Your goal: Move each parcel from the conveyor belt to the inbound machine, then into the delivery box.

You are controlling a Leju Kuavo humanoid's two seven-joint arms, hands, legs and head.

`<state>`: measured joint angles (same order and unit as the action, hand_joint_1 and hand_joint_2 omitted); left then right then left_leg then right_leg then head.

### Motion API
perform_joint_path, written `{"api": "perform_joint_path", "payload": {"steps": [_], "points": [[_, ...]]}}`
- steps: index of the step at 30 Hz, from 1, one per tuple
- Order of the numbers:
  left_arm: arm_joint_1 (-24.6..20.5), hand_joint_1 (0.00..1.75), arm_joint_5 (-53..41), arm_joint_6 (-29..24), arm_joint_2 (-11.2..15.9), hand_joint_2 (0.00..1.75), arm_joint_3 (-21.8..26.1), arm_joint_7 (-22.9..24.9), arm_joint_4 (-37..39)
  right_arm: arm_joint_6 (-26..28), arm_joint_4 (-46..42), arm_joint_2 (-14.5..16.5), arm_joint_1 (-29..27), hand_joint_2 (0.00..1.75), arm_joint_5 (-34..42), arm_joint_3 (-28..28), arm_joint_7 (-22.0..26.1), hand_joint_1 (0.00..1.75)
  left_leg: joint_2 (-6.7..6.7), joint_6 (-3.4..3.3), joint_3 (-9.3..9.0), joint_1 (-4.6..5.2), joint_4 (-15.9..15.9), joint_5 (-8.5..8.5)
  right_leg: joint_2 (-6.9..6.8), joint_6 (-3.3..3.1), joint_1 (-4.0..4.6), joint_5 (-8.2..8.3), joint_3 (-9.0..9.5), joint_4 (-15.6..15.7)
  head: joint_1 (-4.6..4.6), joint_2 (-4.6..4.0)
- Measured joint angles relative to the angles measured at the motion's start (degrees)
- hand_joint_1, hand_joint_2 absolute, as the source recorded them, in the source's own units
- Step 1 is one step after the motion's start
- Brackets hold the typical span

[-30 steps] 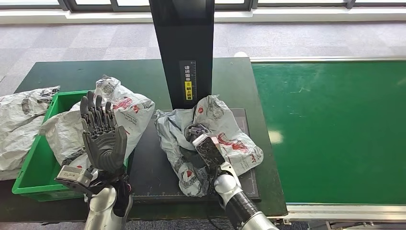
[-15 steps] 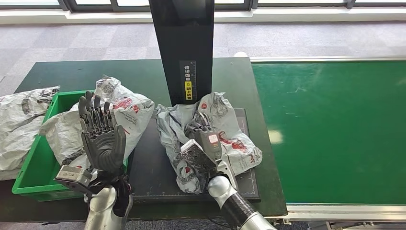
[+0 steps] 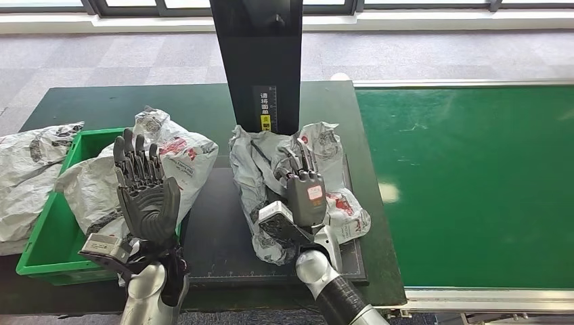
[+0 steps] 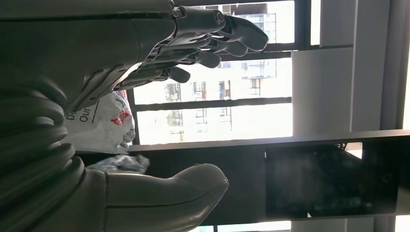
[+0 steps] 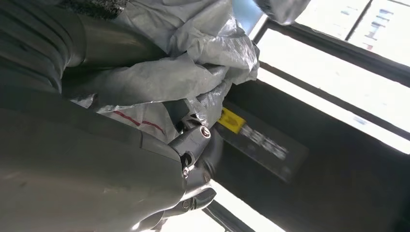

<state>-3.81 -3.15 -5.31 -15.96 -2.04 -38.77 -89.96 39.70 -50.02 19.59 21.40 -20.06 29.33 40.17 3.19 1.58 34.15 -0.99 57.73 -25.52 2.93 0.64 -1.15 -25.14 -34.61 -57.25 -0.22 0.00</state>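
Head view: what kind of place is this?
Probably a parcel-sorting station indoors: a green conveyor belt, crumpled grey plastic mail bags on a black scanning platform, and a green plastic crate.

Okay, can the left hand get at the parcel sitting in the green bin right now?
Probably yes. The left hand is raised, open, palm up with nothing in it, directly in front of the parcel that lies in the green bin. Nothing sits between them.
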Motion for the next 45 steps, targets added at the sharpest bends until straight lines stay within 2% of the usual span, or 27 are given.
{"api": "perform_joint_path", "payload": {"steps": [6,16,30,34,39,43,45], "points": [[-0.2,0.0,-0.4,0.0,0.0,1.75,-0.8,0.0,0.5,0.2,-13.4,-1.2,-5.6,1.75,-2.9,-3.7,0.0,0.0,-0.03,-0.01,0.0,0.0,0.0,-0.05,0.03,-0.03,0.0,-0.03,-0.01,0.0,0.0,0.0],[-0.4,0.0,-1.6,0.1,0.0,1.75,-1.7,0.0,1.2,0.2,-21.8,-2.4,-9.5,1.75,-2.5,-7.9,-0.1,0.0,-0.07,-0.01,-0.02,0.0,0.0,-0.05,0.06,-0.03,0.0,-0.02,0.0,0.0,0.0,0.0],[-0.6,0.0,-2.2,0.4,0.0,1.75,-2.4,0.0,1.5,-0.2,-23.2,-3.1,-10.5,1.75,-2.0,-9.3,-0.1,0.0,-0.09,-0.01,-0.02,0.0,0.0,-0.05,0.09,-0.03,0.0,-0.03,0.0,0.0,0.0,0.0],[-0.6,0.0,-2.5,0.4,0.0,1.75,-2.5,0.0,1.5,-2.5,-20.4,-3.1,-10.1,1.75,-1.9,-10.9,-0.5,0.0,-0.07,-0.01,0.0,0.0,0.0,-0.05,0.04,-0.03,0.0,-0.03,0.01,0.0,0.0,0.0],[-0.6,0.0,-3.1,0.8,0.0,1.75,-2.5,0.0,1.5,-8.2,-14.2,-3.0,-8.9,1.75,-3.7,-13.4,-1.2,0.0,-0.01,-0.02,0.0,0.0,0.0,-0.05,0.02,-0.03,0.0,-0.02,0.02,0.0,0.0,0.0],[-0.6,0.0,-3.2,0.9,0.0,1.75,-2.5,0.0,1.6,-11.6,-10.2,-2.8,-7.9,0.0,-4.1,-15.2,-2.8,0.0,-0.02,-0.01,0.0,0.0,0.0,-0.05,0.01,-0.03,0.0,-0.02,0.03,0.0,0.0,0.0],[-0.6,0.0,-3.2,0.8,0.0,1.75,-2.5,0.0,1.6,-13.6,-8.7,-2.6,-7.7,0.0,-4.1,-16.4,-2.7,0.0,-0.01,-0.01,0.02,0.0,0.0,-0.05,0.0,-0.03,0.0,-0.02,0.02,0.0,0.0,0.0]]}}
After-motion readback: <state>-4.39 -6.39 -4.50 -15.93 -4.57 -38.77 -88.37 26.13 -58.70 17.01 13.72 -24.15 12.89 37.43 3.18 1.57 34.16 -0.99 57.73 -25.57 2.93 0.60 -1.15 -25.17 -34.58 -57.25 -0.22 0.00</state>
